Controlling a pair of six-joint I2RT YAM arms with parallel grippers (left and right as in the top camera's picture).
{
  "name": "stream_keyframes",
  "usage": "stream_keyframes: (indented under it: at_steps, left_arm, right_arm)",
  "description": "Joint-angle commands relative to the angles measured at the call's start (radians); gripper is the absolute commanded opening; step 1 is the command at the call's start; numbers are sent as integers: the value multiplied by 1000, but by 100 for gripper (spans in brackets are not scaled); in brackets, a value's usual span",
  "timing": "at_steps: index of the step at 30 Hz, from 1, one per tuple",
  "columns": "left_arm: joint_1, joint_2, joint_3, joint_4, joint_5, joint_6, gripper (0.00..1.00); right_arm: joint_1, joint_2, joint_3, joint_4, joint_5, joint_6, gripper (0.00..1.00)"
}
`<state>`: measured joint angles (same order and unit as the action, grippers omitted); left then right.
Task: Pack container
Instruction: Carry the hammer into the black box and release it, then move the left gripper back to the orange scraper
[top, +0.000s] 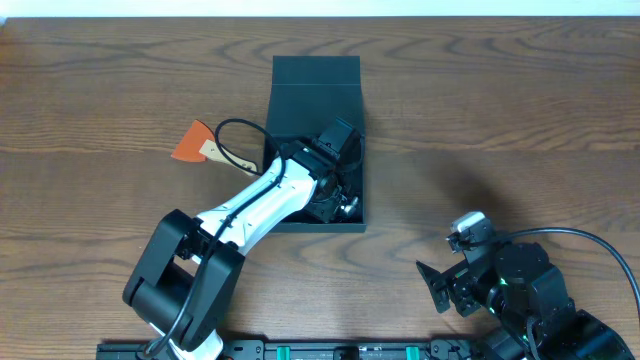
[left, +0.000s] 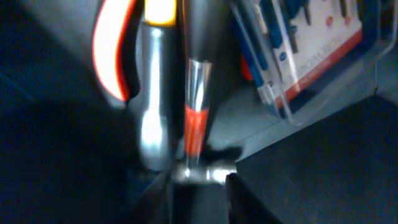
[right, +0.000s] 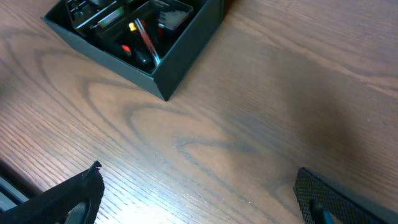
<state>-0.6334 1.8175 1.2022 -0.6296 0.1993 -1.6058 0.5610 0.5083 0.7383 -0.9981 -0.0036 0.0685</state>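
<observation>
left tool (left: 198, 190) in container (top: 316, 85) – cannot tell its grip | right tool (right: 199, 199) – wide apart above table (right: 249, 124)

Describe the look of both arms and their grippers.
Left arm: white shells, black joints, and a thin black cable looping beside it. Right arm: all black, with a pale grey-white block, a small green light and a black lead. Right gripper: matte black, grainy jaws.
</observation>
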Motion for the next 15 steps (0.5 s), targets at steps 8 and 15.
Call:
stream_keyframes:
  at_steps: [8,15]
  left_arm:
    - [-5,-14,21,8,-36,8,48]
    - [3,-188,21,5,-166,8,49]
  right_arm:
    - [-6,-5,-2,2,7,13,99]
    - [-6,-5,-2,2,7,13,99]
